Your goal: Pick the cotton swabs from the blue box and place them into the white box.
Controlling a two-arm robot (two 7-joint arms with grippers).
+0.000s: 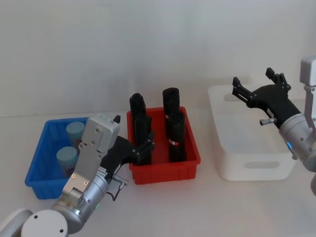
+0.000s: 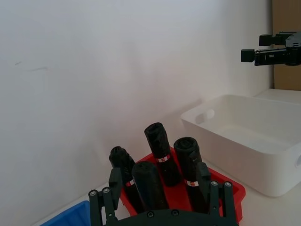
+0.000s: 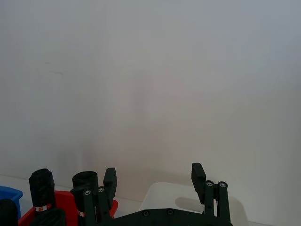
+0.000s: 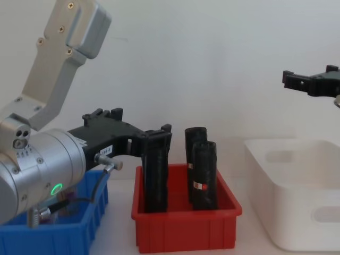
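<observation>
Peeking past arm (image 1: 91, 153), cotton swabs (image 1: 74, 131), left end effector (image 1: 146, 148) spread (right end effector (image 1: 253, 79) too)

Plain white wall (image 1: 148, 39) behind a white table (image 1: 212, 207); possibly a brown door (image 2: 286, 16) beyond.

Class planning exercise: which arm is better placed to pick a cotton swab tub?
Left. The left gripper hovers near the blue box holding the cotton swabs; the right gripper hangs over the white box.

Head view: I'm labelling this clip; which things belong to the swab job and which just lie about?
Job: cotton swabs; blue box; white box; left gripper, open, by the red bin; right gripper, open, above the white box.
Lying about: red bin; black rolls.
</observation>
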